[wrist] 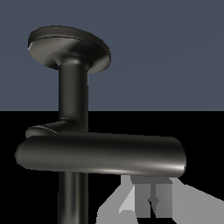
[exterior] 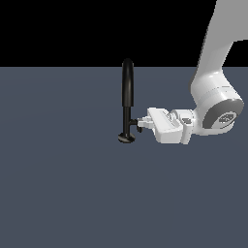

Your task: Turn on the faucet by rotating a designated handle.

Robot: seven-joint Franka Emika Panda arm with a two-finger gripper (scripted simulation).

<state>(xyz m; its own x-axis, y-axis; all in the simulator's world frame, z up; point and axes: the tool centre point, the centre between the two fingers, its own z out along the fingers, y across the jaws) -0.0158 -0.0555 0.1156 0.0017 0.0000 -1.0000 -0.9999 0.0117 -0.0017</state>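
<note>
The faucet (exterior: 127,97) stands upright on the dark surface (exterior: 58,184), a little toward the exterior view's right of the middle, its round base (exterior: 126,138) flat on the surface and its thick arched spout (exterior: 127,85) rising above a thin stem. The handle (exterior: 133,124) is a short lever jutting off the stem low down, toward the exterior view's right. The arm reaches in level from that side, and the gripper (exterior: 140,124) sits right at the handle's tip, touching it or just short of it. Whether the jaws are pinched on the lever cannot be told: the exterior view shows them too small, and the wrist view, filled by the stem (wrist: 73,96), the handle (wrist: 46,130) and a thick black bar (wrist: 100,154), shows only the two pale fingers, their tips close together below the bar. The main risk is a shallow hold: the lever is thin and glossy, so a push from the fingertips alone could slide off as it swings. A slightly high approach could catch the stem or spout instead, and pressing there would turn nothing
</note>
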